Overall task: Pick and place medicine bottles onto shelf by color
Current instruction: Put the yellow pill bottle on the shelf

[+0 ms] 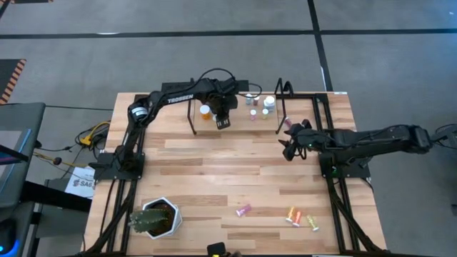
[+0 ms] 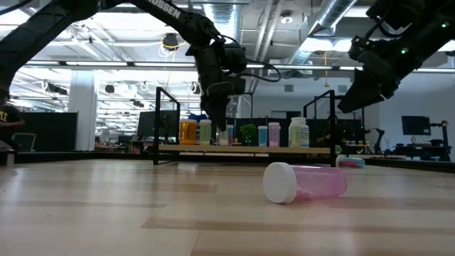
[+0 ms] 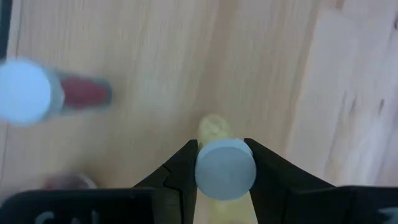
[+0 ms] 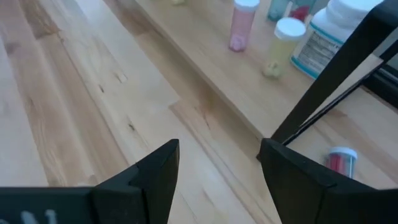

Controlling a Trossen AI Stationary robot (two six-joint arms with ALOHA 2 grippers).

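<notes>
The shelf [image 1: 239, 123] [image 2: 242, 149] stands at the table's far edge and carries several upright medicine bottles: an orange one [image 1: 206, 111], a pink one [image 4: 242, 25], a pale yellow one [image 4: 282, 45] and a wide white one [image 4: 333, 31]. Over the shelf's left part my left gripper [image 1: 222, 118] [image 3: 224, 180] is shut on a yellow bottle with a white cap [image 3: 225, 169]. My right gripper [image 1: 288, 148] [image 4: 217, 174] hangs open and empty in front of the shelf's right end. A red bottle [image 4: 339, 163] rests on the table by the right upright. My left gripper pinches the yellow bottle just below its white cap [image 3: 225, 186], one finger on each side. The fingers [image 3: 180, 180] come from above, pointing down. The bottle stays upright, cap up. Its bottom is hidden, so whether it stands on the shelf cannot be told.
On their sides near the table's front edge lie a pink bottle [image 1: 243, 210] [image 2: 306, 183], an orange one [image 1: 293, 215] and a yellow one [image 1: 312, 222]. A green plant in a white pot [image 1: 153, 218] stands front left. The shelf's black uprights [image 4: 336, 81] rise at both ends.
</notes>
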